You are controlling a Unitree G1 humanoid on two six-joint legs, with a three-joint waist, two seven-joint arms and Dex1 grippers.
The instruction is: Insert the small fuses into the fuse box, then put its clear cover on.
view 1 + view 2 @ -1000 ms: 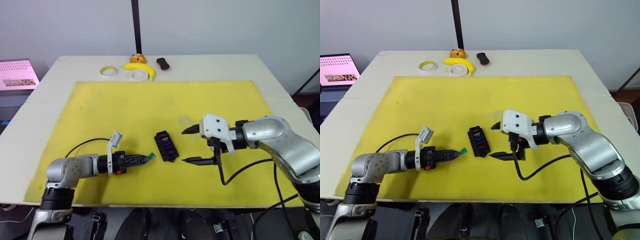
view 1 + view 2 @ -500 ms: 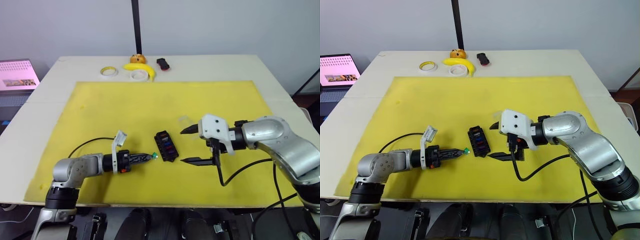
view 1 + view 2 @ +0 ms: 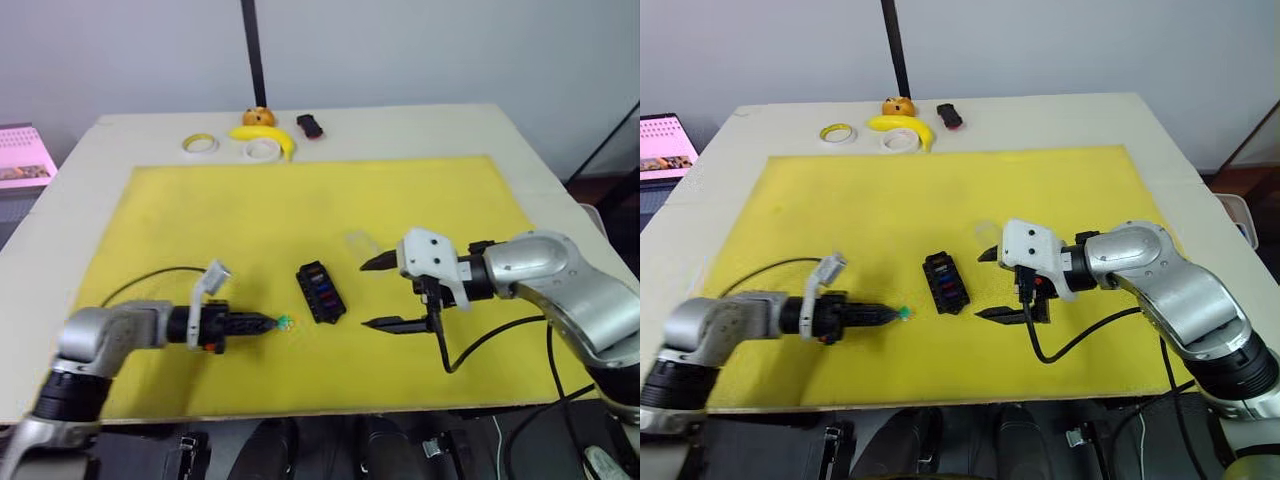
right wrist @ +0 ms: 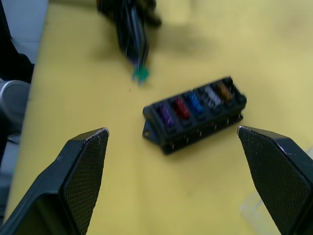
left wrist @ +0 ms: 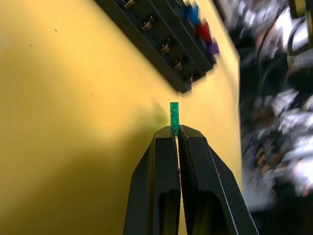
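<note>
My left end effector [image 5: 175, 131] is pinched tight on a green fuse [image 5: 174, 117], held just short of the fuse box [image 3: 319, 291] on the yellow mat [image 3: 250, 215]. My right end effector [image 3: 373, 293] gapes wide and empty beside the box, which already carries five fuses [image 4: 194, 104], and the clear cover [image 3: 360, 241] lies just behind it on the mat.

A pale table [image 3: 95, 165] carries a large yellow mat [image 3: 220, 230] over most of its top. At the far edge, on bare tabletop, lie two tape rolls [image 3: 200, 144] [image 3: 264, 149], a banana [image 3: 262, 135], a small orange object [image 3: 259, 117] behind it, and a small black-and-red object [image 3: 310, 125]. On the mat rest the black fuse box [image 3: 320, 292] and the clear cover [image 3: 360, 242], set apart.
</note>
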